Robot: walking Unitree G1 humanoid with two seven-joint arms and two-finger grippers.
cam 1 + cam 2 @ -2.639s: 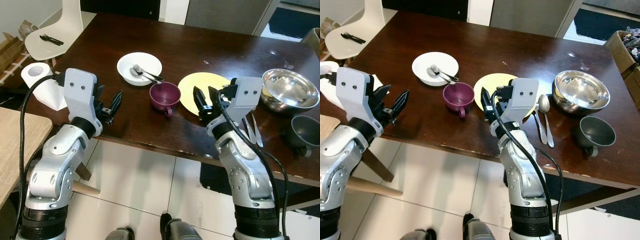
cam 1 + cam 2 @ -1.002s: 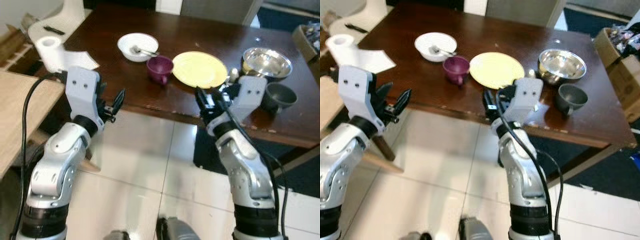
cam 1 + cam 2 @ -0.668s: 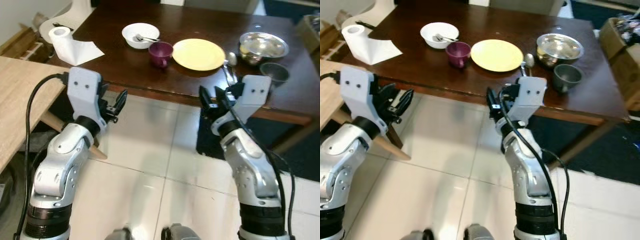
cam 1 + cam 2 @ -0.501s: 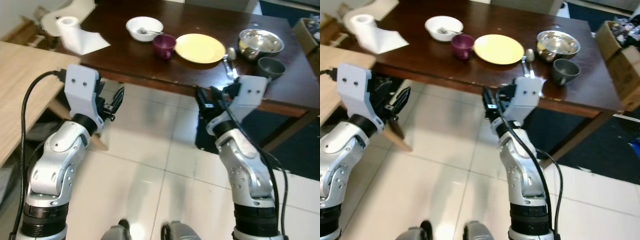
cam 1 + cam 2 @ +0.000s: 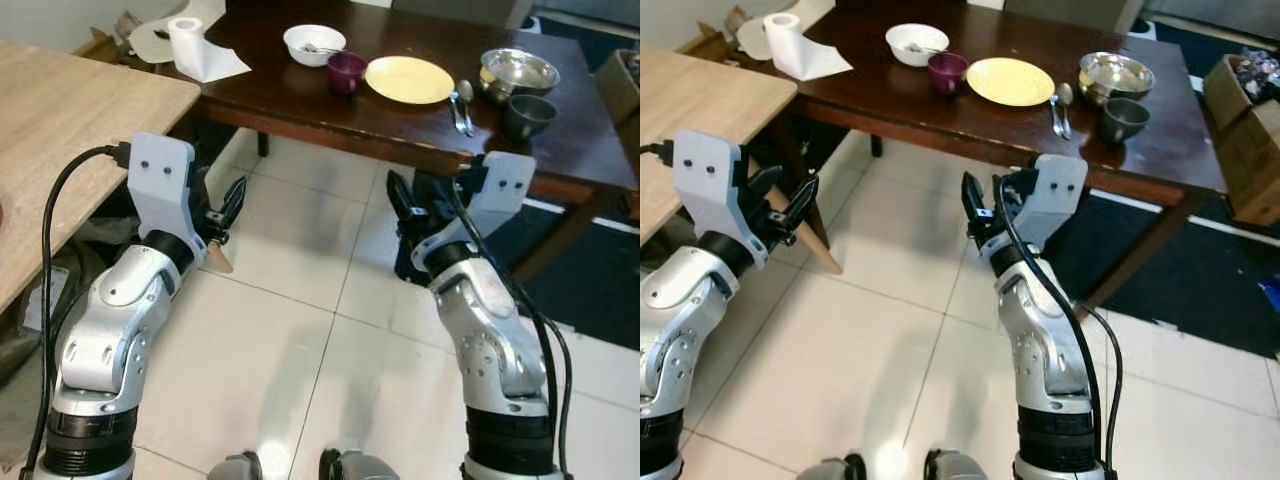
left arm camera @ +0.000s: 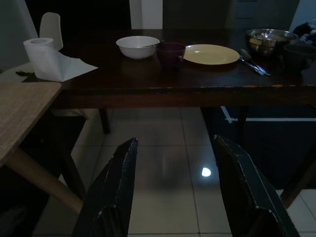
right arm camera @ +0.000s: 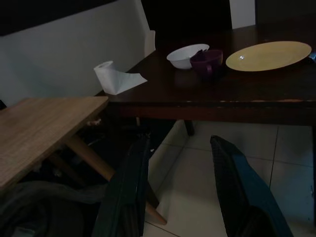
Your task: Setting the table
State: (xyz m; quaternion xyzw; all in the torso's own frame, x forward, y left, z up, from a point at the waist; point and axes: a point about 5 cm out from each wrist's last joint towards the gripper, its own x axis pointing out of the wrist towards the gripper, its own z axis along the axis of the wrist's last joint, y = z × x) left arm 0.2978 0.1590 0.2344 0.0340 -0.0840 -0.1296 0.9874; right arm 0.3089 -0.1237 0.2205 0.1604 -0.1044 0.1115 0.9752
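White tiles lie under me; both my left gripper [image 6: 170, 197] and right gripper [image 7: 180, 192] hang spread, empty, well short of the dark table [image 5: 330, 110]; next I'd turn left toward the light wooden table.

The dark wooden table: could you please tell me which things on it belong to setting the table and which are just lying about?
For the job: round yellow plate, white bowl, purple cup, steel bowl, grey cup, metal spoons.

Lying about: white paper roll.

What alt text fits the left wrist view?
The open left hand hangs over pale floor tiles, facing a dark table that holds a paper roll, white bowl, purple cup and yellow plate.
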